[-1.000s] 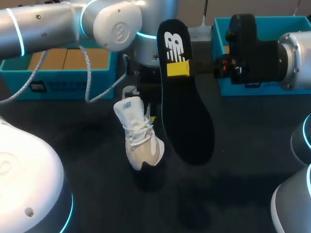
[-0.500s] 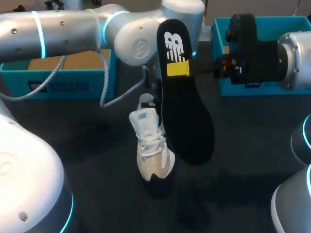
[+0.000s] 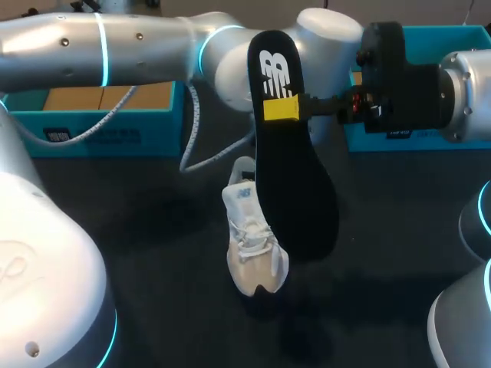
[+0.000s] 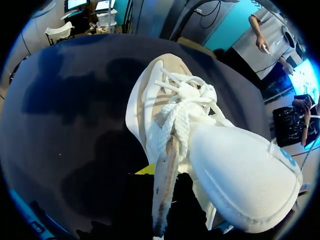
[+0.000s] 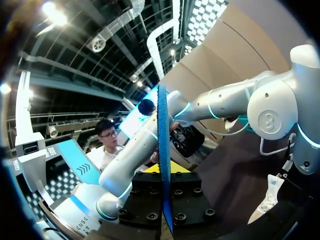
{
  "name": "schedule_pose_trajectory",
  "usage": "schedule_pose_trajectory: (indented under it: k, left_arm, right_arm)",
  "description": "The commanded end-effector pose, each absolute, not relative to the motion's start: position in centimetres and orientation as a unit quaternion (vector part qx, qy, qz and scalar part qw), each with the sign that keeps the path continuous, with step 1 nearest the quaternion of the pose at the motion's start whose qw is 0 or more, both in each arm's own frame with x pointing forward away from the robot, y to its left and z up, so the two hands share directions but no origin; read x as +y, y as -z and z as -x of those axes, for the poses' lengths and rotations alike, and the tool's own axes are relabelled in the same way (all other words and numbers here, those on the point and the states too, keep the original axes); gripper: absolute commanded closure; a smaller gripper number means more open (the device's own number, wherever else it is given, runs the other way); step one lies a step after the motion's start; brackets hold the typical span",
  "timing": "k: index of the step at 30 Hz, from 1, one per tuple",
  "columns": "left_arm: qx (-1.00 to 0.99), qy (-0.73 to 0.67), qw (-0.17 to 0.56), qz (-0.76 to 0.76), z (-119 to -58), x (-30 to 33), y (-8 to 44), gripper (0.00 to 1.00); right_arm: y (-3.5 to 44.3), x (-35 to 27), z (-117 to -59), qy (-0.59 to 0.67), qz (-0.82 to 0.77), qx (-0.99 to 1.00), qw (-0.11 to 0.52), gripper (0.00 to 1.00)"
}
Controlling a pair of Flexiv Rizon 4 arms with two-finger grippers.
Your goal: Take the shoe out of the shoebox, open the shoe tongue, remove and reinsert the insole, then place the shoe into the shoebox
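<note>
Shoe (image 3: 253, 245) likely light, upper soft, collar firmer; left gripper (image 4: 159, 176) clamped there. Insole (image 3: 295, 192) thin, probably floppy; right gripper (image 3: 282, 109) pinching near its heel end.

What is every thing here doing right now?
White and beige lace-up sneaker: being set down sole down, insole out.
Black foam insole: out of the shoe, held upright.
Left gripper: shut on the sneaker.
Right gripper: shut on the insole.
Teal cardboard shoebox on the left: open.
</note>
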State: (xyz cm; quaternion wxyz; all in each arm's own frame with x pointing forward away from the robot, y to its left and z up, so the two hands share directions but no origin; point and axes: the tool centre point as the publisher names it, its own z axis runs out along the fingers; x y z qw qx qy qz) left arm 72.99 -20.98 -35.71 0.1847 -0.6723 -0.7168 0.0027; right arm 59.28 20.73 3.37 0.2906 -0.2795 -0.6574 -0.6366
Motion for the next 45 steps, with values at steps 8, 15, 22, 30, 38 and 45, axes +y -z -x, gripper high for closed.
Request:
schedule_pose_trajectory:
  k: [8, 15, 22, 30, 38, 45]
  left_arm:
    - [-0.721, 0.002, 0.195, 0.665, -73.4, -22.1, 37.6, 1.0]
    - [-0.724, 0.009, 0.207, 0.658, -73.5, -22.2, 39.1, 1.0]
    - [-0.723, 0.001, 0.211, 0.658, -73.5, -22.3, 38.7, 0.31]
    - [-0.715, -0.004, 0.198, 0.671, -73.7, -22.4, 37.3, 0.0]
    - [-0.72, -0.018, 0.156, 0.676, -75.0, -22.7, 34.7, 0.0]
    - [-0.71, -0.078, 0.101, 0.692, -76.8, -23.6, 31.3, 0.0]
  right_arm:
    - [-3.3, 21.1, -59.4, 0.637, 0.28, -0.657, 0.291, 1.0]
    - [-3.3, 21.1, -59.4, 0.637, 0.28, -0.657, 0.291, 1.0]
    - [-3.3, 21.1, -59.4, 0.637, 0.28, -0.657, 0.291, 1.0]
    - [-3.3, 21.1, -59.4, 0.637, 0.28, -0.657, 0.291, 1.0]
    - [-3.3, 21.1, -59.4, 0.637, 0.28, -0.657, 0.291, 1.0]
    - [-3.3, 21.1, -59.4, 0.637, 0.28, -0.657, 0.291, 1.0]
